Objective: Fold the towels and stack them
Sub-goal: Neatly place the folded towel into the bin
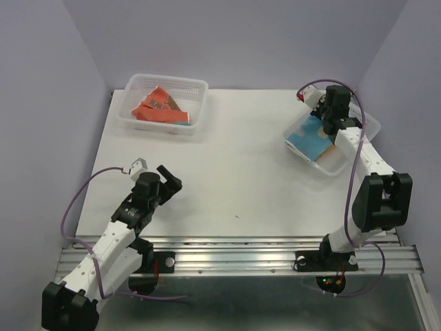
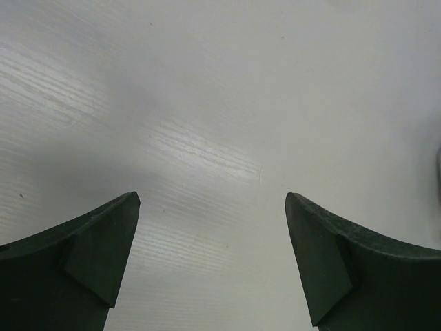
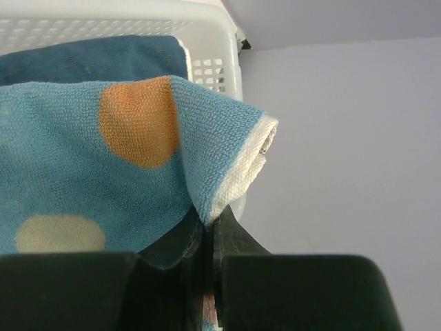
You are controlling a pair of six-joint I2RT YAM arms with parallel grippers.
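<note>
My right gripper [image 1: 324,118] is over the white basket [image 1: 360,153] at the right and is shut on a corner of the light blue dotted towel [image 3: 89,165]. The towel also shows in the top view [image 1: 306,138], with a navy towel [image 3: 89,58] under it. My right gripper [image 3: 210,224] pinches the towel's white-edged corner just above the basket. A red-orange towel [image 1: 155,107] lies crumpled in the far left basket [image 1: 196,103]. My left gripper [image 1: 171,181] is open and empty low over the bare table [image 2: 227,124], at the front left.
Both lattice baskets stand at the back of the white table [image 1: 227,179]. Purple walls close the back and sides. An aluminium rail [image 1: 234,256] with the arm bases runs along the near edge.
</note>
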